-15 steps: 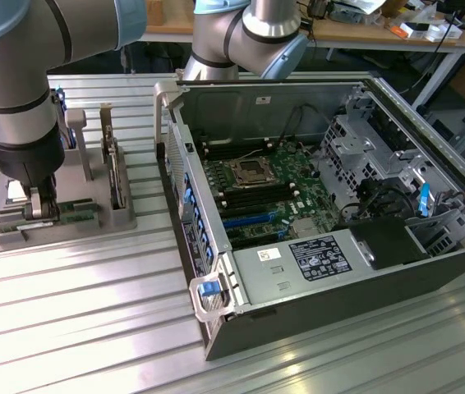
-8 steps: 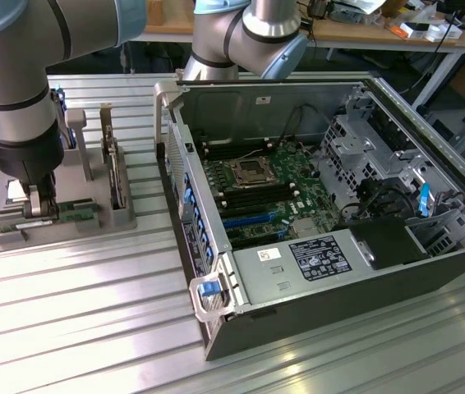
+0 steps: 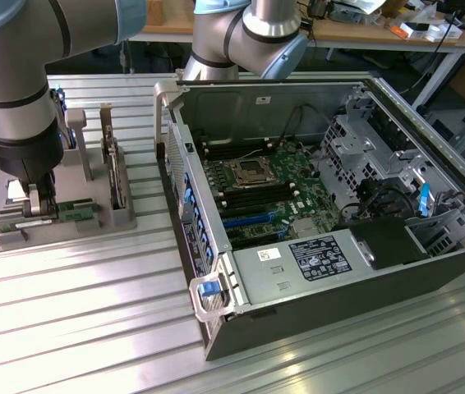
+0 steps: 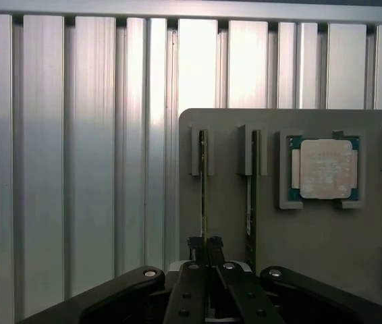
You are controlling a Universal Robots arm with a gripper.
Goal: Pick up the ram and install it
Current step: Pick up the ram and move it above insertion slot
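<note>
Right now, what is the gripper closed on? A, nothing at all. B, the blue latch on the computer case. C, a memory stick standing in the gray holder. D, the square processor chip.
C: the gripper is pinched shut on the thin edge of a memory stick standing in the gray holder, while the processor chip sits apart in its own pocket.

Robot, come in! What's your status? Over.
Gripper shut on the ram. It stands on edge in the gray holder. Second stick beside it, apart.
</note>
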